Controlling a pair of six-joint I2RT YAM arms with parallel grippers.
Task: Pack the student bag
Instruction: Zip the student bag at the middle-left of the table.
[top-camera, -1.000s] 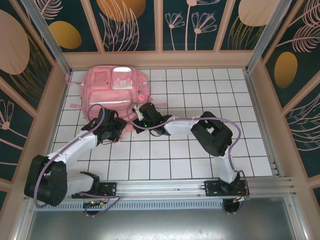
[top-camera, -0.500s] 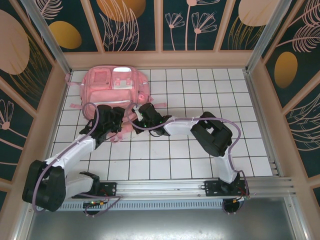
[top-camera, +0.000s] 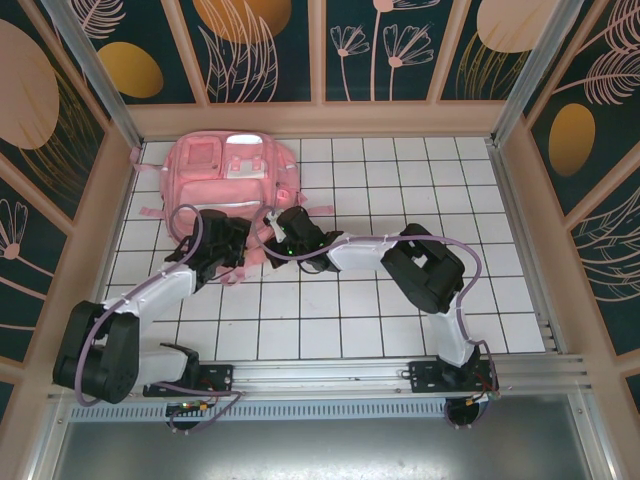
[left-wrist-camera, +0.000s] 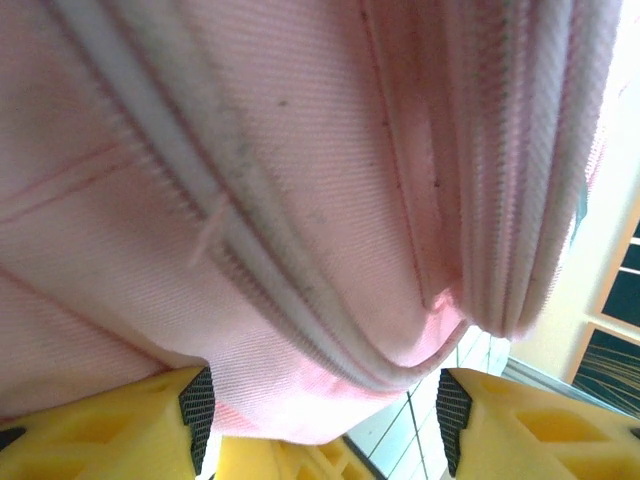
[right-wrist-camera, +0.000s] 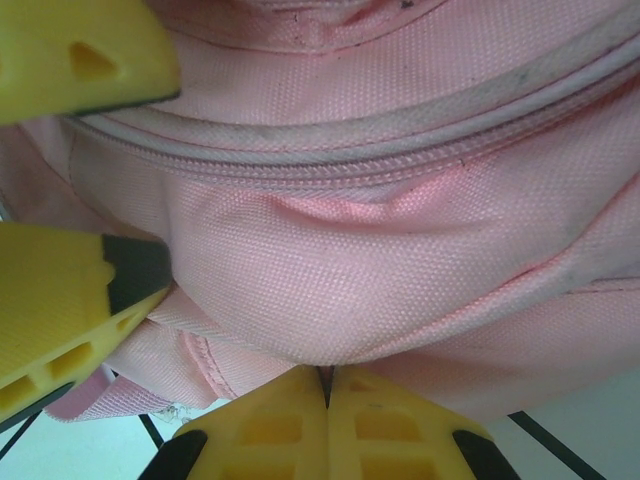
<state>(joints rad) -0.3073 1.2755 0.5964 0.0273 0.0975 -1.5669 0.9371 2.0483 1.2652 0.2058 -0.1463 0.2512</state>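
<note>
The student bag (top-camera: 225, 170), a large soft pink backpack, lies at the back left of the white tiled table (top-camera: 400, 180). My left gripper (top-camera: 232, 240) stands open at the bag's near edge. In the left wrist view its yellow fingers (left-wrist-camera: 100, 425) straddle the pink fabric and zip seam (left-wrist-camera: 300, 300), with a gap on the right side. My right gripper (top-camera: 278, 232) is shut on a fold of the bag's fabric (right-wrist-camera: 330, 290) at its near right corner, fingertips pressed together (right-wrist-camera: 328, 395). The left gripper's yellow fingers (right-wrist-camera: 70, 310) show close beside it.
Wooden walls with dark floral panels (top-camera: 320, 60) close in the table on three sides. A metal rail (top-camera: 330, 375) carries both arm bases at the near edge. Open tiles lie to the right of the bag and in front of it.
My left arm has swung its gripper further in under the bag's near edge, and its jaws have spread wider. The right gripper has kept its pinch in place.
</note>
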